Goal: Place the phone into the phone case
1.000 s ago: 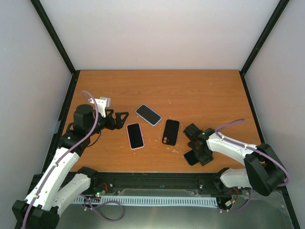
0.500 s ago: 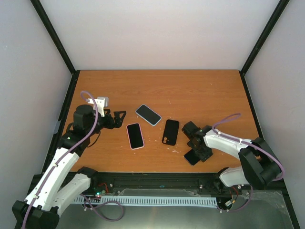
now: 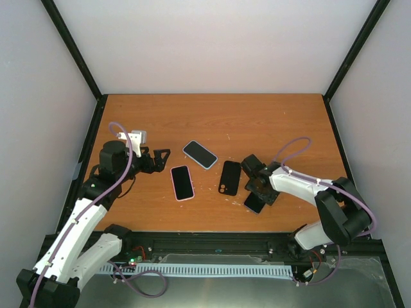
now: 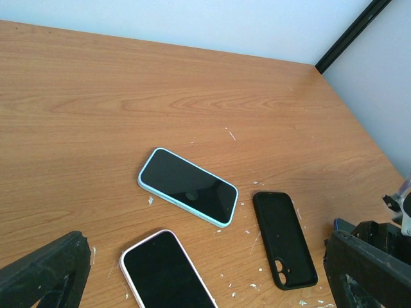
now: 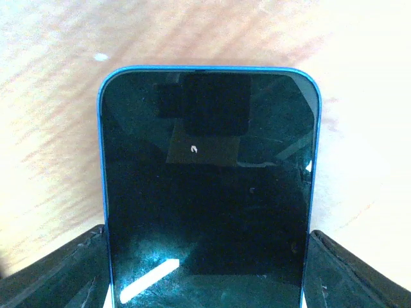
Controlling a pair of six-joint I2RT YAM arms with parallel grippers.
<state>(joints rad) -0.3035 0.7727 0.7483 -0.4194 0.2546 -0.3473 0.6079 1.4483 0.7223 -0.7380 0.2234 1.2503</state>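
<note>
My right gripper (image 3: 260, 189) is shut on a blue-edged phone (image 5: 209, 192), whose dark screen fills the right wrist view; in the top view the phone (image 3: 255, 203) sticks out toward the front edge, just right of the empty black phone case (image 3: 230, 178). The case lies open side up and also shows in the left wrist view (image 4: 283, 239). My left gripper (image 3: 164, 158) is open and empty at the left, its fingers (image 4: 45, 273) wide apart, just left of a pink-cased phone (image 3: 182, 182).
A pink-cased phone (image 4: 168, 272) lies at centre left and a light-blue-cased phone (image 3: 200, 154) behind it, also in the left wrist view (image 4: 188, 186). Small white flecks dot the wooden table (image 3: 270, 122). Black frame posts stand at the back corners.
My right gripper has moved a little left and back and closed on the blue-edged phone, just beside the black case. The left arm has barely moved.
</note>
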